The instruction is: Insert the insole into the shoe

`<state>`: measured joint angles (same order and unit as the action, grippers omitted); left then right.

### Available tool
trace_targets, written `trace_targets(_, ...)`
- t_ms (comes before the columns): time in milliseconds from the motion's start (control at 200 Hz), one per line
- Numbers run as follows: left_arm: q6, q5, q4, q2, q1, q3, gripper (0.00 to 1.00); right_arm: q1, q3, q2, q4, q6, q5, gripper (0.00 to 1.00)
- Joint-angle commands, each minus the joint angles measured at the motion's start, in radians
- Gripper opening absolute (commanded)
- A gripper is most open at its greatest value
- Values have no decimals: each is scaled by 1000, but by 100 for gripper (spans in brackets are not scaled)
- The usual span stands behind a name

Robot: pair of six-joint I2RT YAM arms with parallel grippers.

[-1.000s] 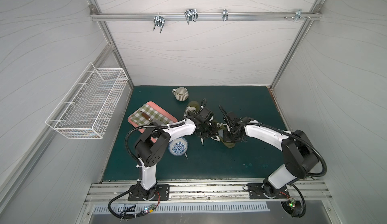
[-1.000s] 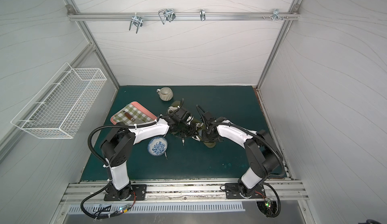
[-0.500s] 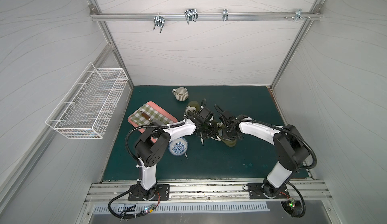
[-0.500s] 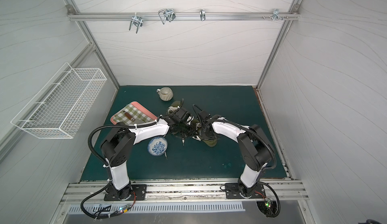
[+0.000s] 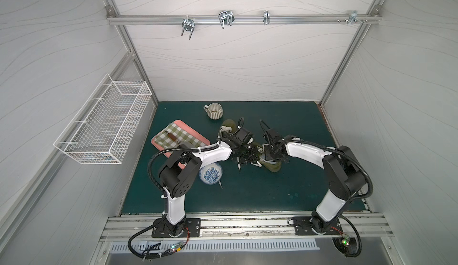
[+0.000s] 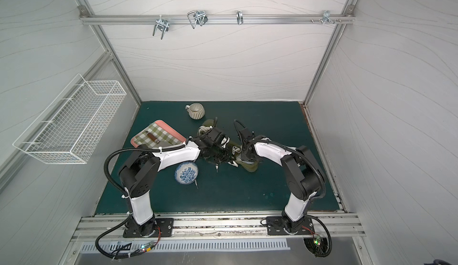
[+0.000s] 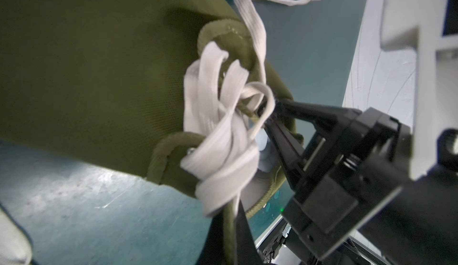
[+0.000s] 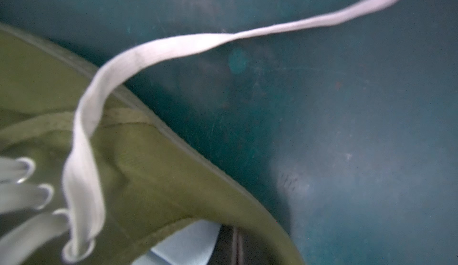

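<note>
Insole [image 8: 188,241] looks partly in: a pale blue sheet inside the opening of the olive shoe [image 5: 272,166], mid-mat [image 5: 285,196]. I doubt it's seated flat yet, so pushing it toward the toe is probably what's left. Right gripper [image 7: 271,122] is pressed together, poking into the opening. Left gripper [image 5: 244,156] is clamped too, seemingly on the shoe's edge. From above the arms cover the opening; only the wrist cams show the blue clearly.

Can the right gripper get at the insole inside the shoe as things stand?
Probably yes: the right gripper, shut, points into the mouth of the shoe, beside the pale insole showing there. The bunched laces crowd the opening and could snag it.
</note>
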<state>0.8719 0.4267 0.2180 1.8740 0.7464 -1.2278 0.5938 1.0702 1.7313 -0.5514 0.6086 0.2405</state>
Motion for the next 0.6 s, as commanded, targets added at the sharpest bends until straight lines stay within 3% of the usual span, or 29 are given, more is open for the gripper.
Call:
trace_targets(0, 14, 15, -19, -19, 3, -3, 0, -12, 26, 85, -8, -15, -13, 0)
trace_targets(320, 15, 11, -20, -17, 4, -8, 0, 126, 113, -31, -274, -27, 148, 0)
trace_targets(475, 15, 12, -20, -16, 3, -6, 0, 117, 65, -48, -312, 11, 194, 0)
trace_targets(595, 18, 13, -26, -12, 3, -4, 0, 38, 0, -17, -271, 17, 139, 0)
